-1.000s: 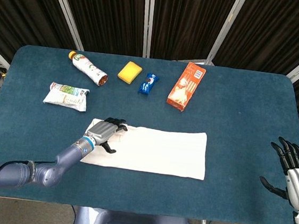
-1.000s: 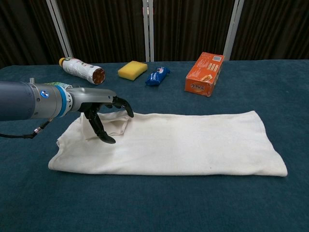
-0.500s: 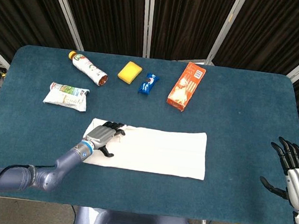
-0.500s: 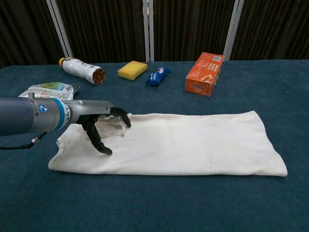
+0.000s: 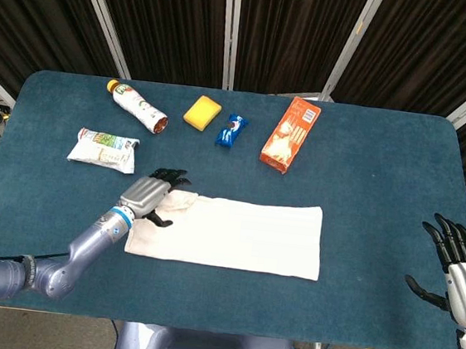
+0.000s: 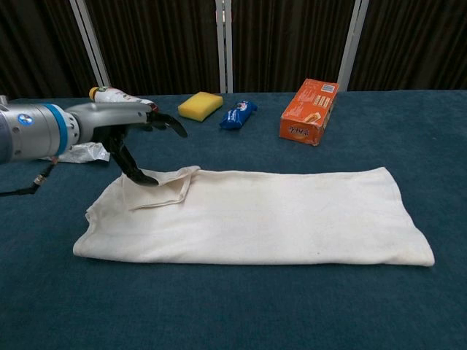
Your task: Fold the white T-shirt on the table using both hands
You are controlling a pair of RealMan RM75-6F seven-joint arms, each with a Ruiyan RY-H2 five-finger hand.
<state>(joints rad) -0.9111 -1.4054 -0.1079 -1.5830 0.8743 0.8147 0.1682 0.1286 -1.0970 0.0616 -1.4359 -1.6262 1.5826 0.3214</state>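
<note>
The white T-shirt lies flat on the blue table as a long folded strip, with a small flap turned over at its far left corner. My left hand hovers over that corner with its fingers spread and nothing in them; its thumb tip hangs just at the flap's edge. My right hand stays off the table's right edge, far from the shirt, fingers apart and empty. The chest view does not show it.
Along the far side lie a bottle, a yellow sponge, a blue packet and an orange box. A white-green pouch lies left of my left hand.
My left hand has lifted off the shirt's left end and drawn back toward the far left corner, its fingers staying spread. The turned flap stays on the shirt. The right hand has not moved.
</note>
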